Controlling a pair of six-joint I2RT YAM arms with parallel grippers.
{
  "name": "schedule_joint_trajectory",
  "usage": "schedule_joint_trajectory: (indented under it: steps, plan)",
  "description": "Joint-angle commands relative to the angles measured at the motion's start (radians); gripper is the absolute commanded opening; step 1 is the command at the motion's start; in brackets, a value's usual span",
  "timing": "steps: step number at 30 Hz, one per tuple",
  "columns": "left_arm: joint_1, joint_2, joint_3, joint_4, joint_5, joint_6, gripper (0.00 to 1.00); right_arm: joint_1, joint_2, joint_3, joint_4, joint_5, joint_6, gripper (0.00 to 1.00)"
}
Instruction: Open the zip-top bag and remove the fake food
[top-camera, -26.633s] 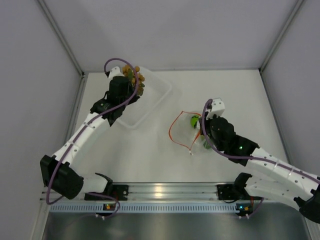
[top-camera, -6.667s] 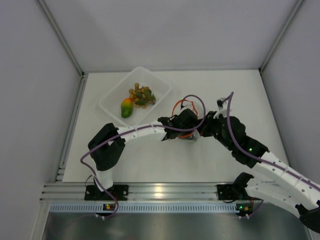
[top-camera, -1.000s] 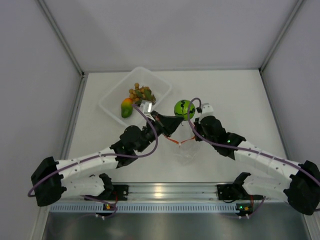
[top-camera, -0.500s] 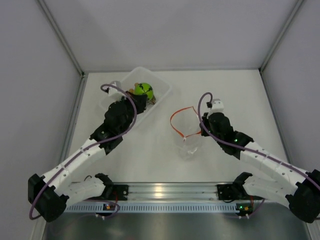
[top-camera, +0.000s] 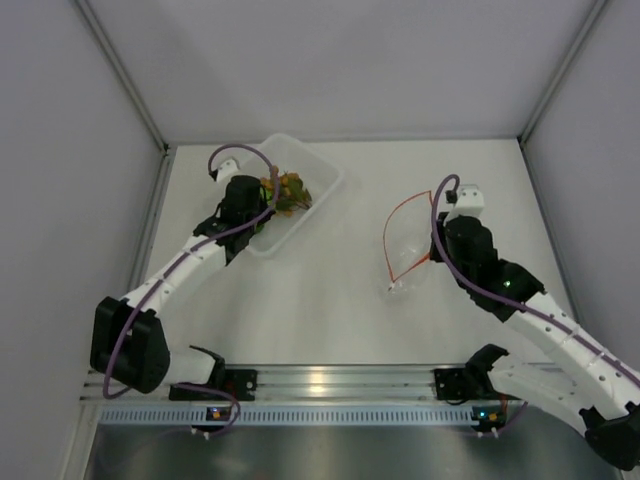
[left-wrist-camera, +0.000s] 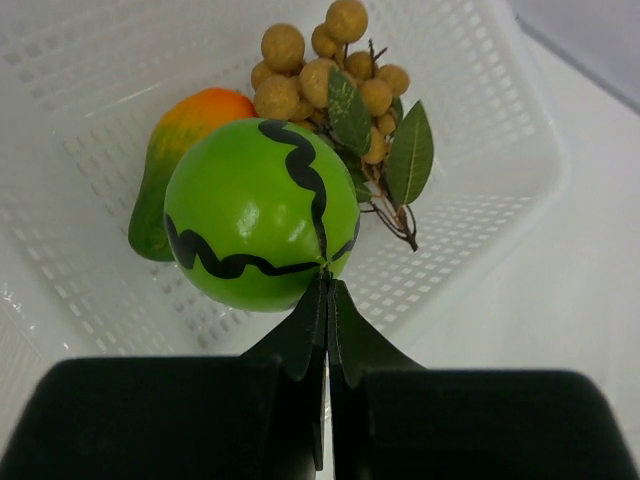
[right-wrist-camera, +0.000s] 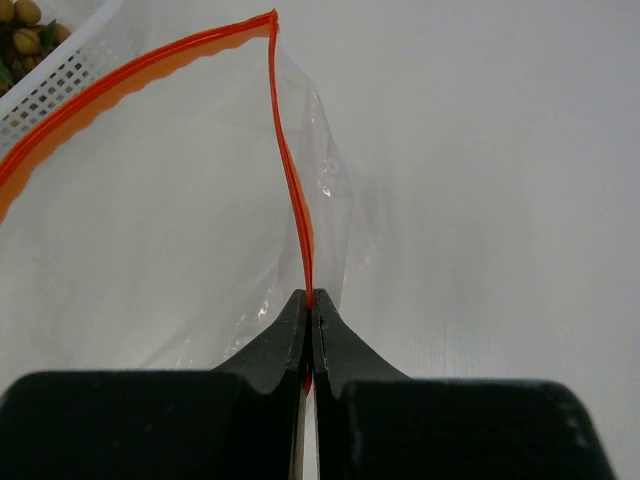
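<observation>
My left gripper (left-wrist-camera: 327, 285) is shut, its tips pinching the stem end of the round green ball (left-wrist-camera: 250, 200) with dark marks, just above the white tray (left-wrist-camera: 500, 120). The orange-and-green mango (left-wrist-camera: 175, 130) and the tan-brown ball cluster with leaves (left-wrist-camera: 320, 60) lie in the tray. From the top view my left gripper (top-camera: 266, 197) hides the ball; the cluster (top-camera: 290, 188) shows. My right gripper (right-wrist-camera: 311, 298) is shut on the red-orange zip strip of the clear zip-top bag (right-wrist-camera: 180, 220). The bag (top-camera: 405, 245) hangs open and looks empty, with my right gripper (top-camera: 434, 252) at its right.
The tray (top-camera: 322, 180) stands at the back left, close to the left wall. Its corner shows in the right wrist view (right-wrist-camera: 60, 80). White enclosure walls stand at the back and both sides. A metal rail runs along the near edge (top-camera: 330, 385).
My left gripper has come lower into the tray with the green ball. My right gripper has carried the bag to the right and a little farther back.
</observation>
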Motion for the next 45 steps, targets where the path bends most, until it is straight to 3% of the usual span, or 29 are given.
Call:
schedule_joint_trajectory:
  steps: [1,4,6,7,9,10,15,18,21,27,40,44,45]
  plan:
    - [0.006,0.037,0.047,-0.039,0.048,0.001,0.0,-0.018,-0.045,0.112,-0.103,0.141,-0.061,0.0]
    - [0.008,0.071,0.049,-0.048,0.072,-0.01,0.0,-0.018,-0.052,0.172,-0.152,0.213,-0.093,0.0]
    - [0.006,0.088,0.053,-0.068,0.079,-0.015,0.07,-0.019,-0.052,0.208,-0.178,0.245,-0.115,0.0]
    - [0.006,0.097,0.053,-0.072,0.082,-0.015,0.15,-0.019,-0.054,0.215,-0.181,0.255,-0.119,0.0]
    - [0.006,0.1,0.05,-0.076,0.098,-0.025,0.47,-0.021,-0.054,0.232,-0.184,0.287,-0.138,0.0]
    - [0.006,0.099,0.049,-0.088,0.101,-0.03,0.55,-0.021,-0.048,0.237,-0.185,0.297,-0.144,0.0]
    - [0.008,0.062,0.05,-0.105,0.122,-0.016,0.75,-0.047,-0.013,0.283,-0.19,0.325,-0.191,0.0]
    - [0.006,0.005,0.053,-0.123,0.127,-0.001,0.81,-0.07,0.02,0.304,-0.173,0.345,-0.228,0.0]
    - [0.008,-0.048,0.067,-0.172,0.136,0.028,0.96,-0.096,0.052,0.304,-0.114,0.393,-0.32,0.0]
    - [0.009,-0.139,0.118,-0.333,0.147,0.134,0.98,-0.121,0.154,0.271,0.011,0.453,-0.495,0.0]
    - [0.009,-0.289,0.181,-0.599,0.131,0.347,0.98,-0.121,0.604,0.392,-0.014,0.385,-0.302,0.0]
    - [0.008,-0.361,0.173,-0.623,0.076,0.395,0.98,-0.116,0.685,0.424,-0.009,0.357,-0.28,0.09]
    - [0.009,-0.386,0.17,-0.623,0.038,0.393,0.98,-0.116,0.695,0.432,-0.012,0.345,-0.274,0.16]
